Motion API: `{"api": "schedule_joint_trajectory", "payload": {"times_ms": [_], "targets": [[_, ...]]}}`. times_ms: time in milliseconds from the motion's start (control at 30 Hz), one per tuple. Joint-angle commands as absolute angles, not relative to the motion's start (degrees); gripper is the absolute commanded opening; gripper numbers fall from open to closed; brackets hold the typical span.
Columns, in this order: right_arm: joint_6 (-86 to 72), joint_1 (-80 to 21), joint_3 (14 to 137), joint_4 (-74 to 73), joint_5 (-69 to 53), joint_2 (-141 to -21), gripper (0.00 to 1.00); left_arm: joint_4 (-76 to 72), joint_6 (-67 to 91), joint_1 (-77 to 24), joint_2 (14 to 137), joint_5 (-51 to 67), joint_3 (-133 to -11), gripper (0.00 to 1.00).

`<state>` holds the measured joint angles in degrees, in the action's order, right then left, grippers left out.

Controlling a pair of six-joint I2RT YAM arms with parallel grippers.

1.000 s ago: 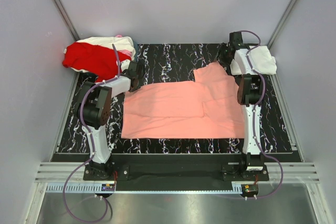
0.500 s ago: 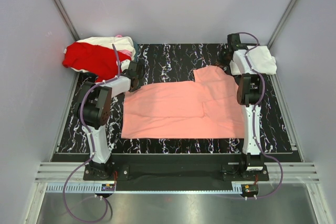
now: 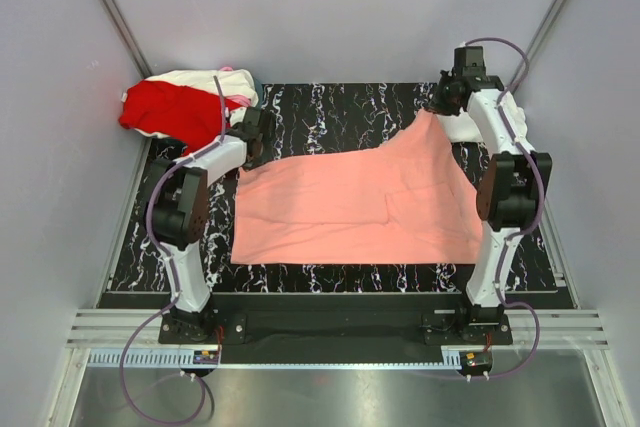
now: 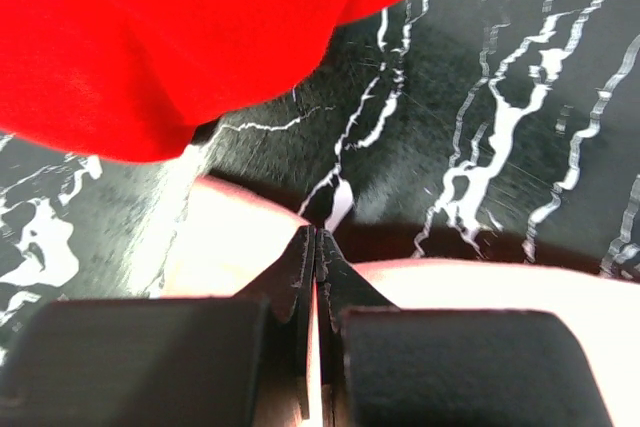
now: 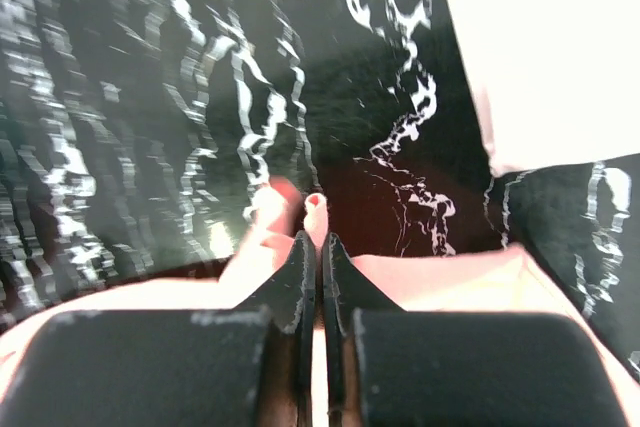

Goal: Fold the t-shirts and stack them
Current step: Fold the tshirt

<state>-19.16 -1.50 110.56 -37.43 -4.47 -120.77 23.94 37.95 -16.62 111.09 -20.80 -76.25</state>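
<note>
A salmon-pink t-shirt (image 3: 355, 202) lies spread over the middle of the marbled mat. My left gripper (image 3: 250, 137) is shut on its far left corner, and pink cloth (image 4: 230, 247) shows on both sides of the closed jaws. My right gripper (image 3: 440, 107) is shut on the far right corner, lifted off the mat, with a tuft of pink fabric (image 5: 315, 212) poking out past the jaw tips. A bright red t-shirt (image 3: 170, 112) is heaped on white and pale ones (image 3: 215, 82) at the back left. A folded white t-shirt (image 5: 540, 47) lies at the back right.
The black marbled mat (image 3: 330, 102) covers the table between grey side walls (image 3: 60, 147). The red heap (image 4: 170, 37) lies just beyond my left gripper. A metal rail (image 3: 330, 342) runs along the near edge by the arm bases.
My right gripper closed on the pink shirt's far right corner and lifted it up and outward to the right. The folded-over flap has spread out. The left gripper kept its hold.
</note>
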Motion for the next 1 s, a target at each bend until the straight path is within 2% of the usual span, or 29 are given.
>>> {"api": "schedule_joint_trajectory", "payload": {"times_ms": [0, 367, 667, 967], "targets": [[-18.02, -2.02, 107.07, -35.33, -2.55, -114.1, 0.0, 29.25, 37.09, -17.4, 105.21, -21.35, -80.68, 0.0], [-22.15, -2.02, 84.93, -30.5, -3.16, -97.31, 0.0, 35.95, 35.6, -19.86, 96.95, -24.96, -79.55, 0.0], [-23.55, -2.11, 72.09, -30.06, -0.26, -83.51, 0.0, 36.74, 33.31, -22.5, 94.75, -29.44, -73.92, 0.0], [-24.61, -2.11, 62.06, -30.67, 3.07, -75.95, 0.0, 37.0, 34.19, -24.08, 92.38, -31.64, -68.12, 0.0]]}}
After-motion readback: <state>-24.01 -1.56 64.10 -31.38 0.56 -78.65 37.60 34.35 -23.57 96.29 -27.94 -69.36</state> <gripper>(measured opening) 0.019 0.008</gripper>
